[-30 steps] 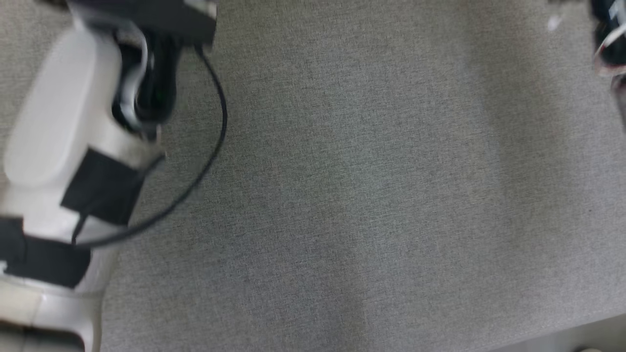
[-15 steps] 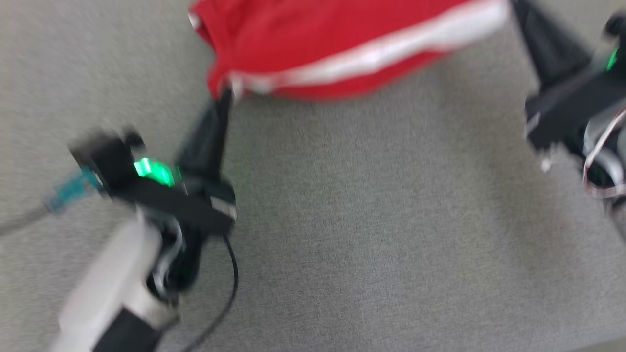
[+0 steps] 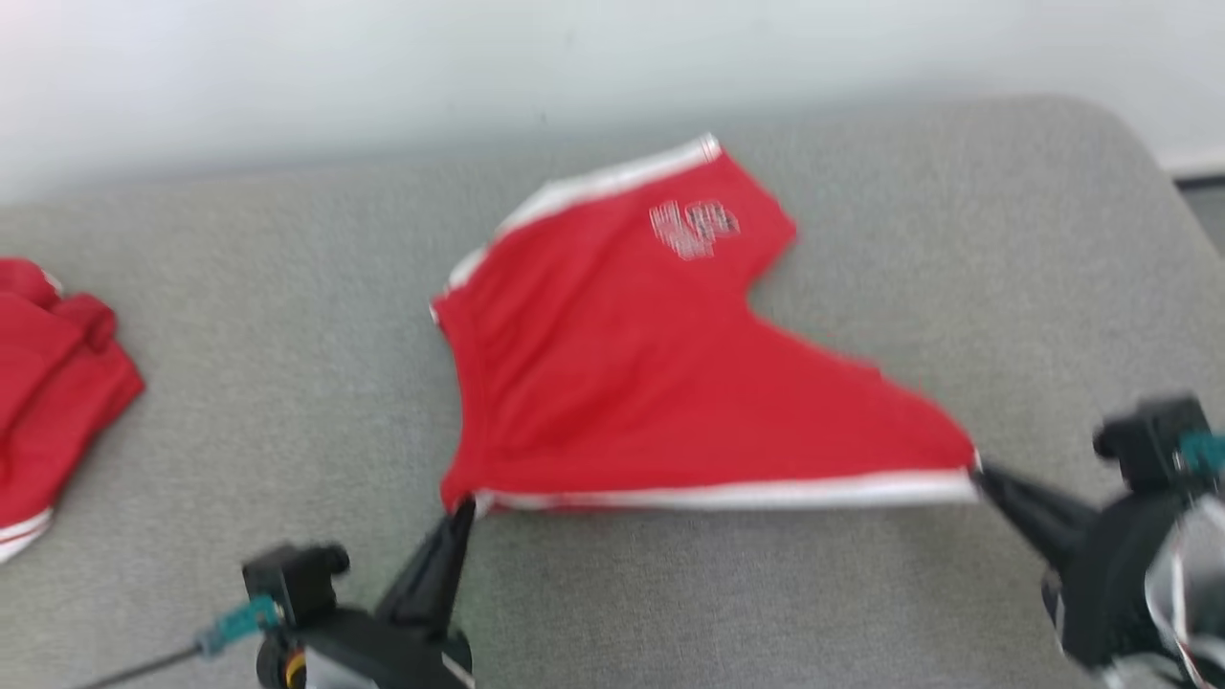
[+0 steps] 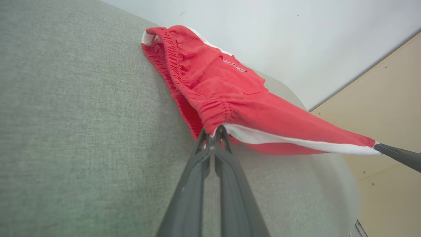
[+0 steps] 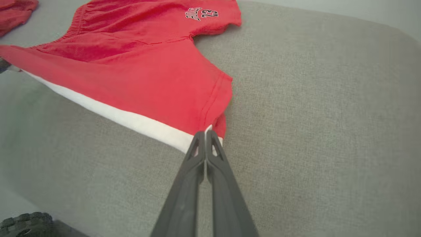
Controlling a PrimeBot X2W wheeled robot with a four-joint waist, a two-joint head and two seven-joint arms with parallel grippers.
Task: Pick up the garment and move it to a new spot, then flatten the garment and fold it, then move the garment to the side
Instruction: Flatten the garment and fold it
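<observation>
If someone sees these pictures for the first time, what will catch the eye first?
The red shorts with a white side stripe lie spread in the middle of the grey cushion. The left gripper and right gripper are shut on their near corners, the stripe taut between them. Another red garment lies bunched at the far left.

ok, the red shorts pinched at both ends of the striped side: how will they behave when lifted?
Probably floppy: the red shorts drape between the left gripper and right gripper, with only the white stripe pulled straight. Likely light, since thin fingertip pinches carry that edge. The far leg lying on the grey cushion will probably drag.
</observation>
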